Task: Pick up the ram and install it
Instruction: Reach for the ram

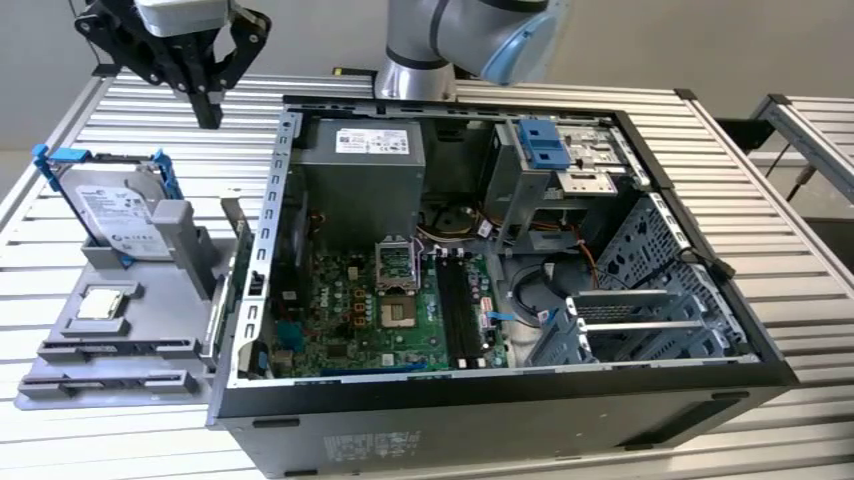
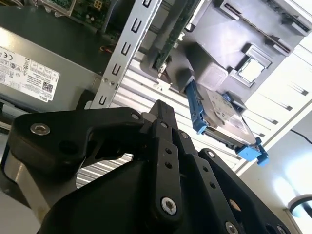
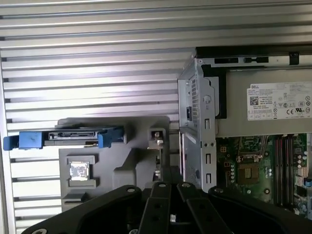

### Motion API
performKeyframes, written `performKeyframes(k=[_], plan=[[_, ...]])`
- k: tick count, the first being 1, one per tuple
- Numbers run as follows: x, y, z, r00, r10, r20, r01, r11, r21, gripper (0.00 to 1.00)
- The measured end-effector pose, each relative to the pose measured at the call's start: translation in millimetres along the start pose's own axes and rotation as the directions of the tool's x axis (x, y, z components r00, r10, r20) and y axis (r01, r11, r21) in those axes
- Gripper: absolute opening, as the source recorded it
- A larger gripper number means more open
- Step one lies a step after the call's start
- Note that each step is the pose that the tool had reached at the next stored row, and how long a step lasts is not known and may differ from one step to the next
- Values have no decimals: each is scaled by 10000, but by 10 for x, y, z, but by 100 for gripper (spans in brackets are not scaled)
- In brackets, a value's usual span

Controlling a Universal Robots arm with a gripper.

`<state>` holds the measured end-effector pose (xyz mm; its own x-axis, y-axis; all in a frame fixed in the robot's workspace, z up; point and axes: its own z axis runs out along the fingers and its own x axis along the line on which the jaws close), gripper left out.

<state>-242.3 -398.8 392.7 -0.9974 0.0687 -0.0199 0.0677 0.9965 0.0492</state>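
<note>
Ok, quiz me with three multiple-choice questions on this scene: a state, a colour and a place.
1. The case is: A open; B closed; C wrapped.
2. The frame of the hard drive is: A red; B blue; C yellow.
3. The end effector is: A inside the case; B above the table, outside the case; C on the hard drive.
Answers: 1 A, the motherboard lies exposed; 2 B, blue shows at its corners; 3 B, it hangs over the table beside the case.
</note>
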Motion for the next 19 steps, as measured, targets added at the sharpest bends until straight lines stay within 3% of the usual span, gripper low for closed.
performKeyframes(k=[19], plan=[[602, -41, -13, 10000, -1, 1, 1, 10000, -2, 0]])
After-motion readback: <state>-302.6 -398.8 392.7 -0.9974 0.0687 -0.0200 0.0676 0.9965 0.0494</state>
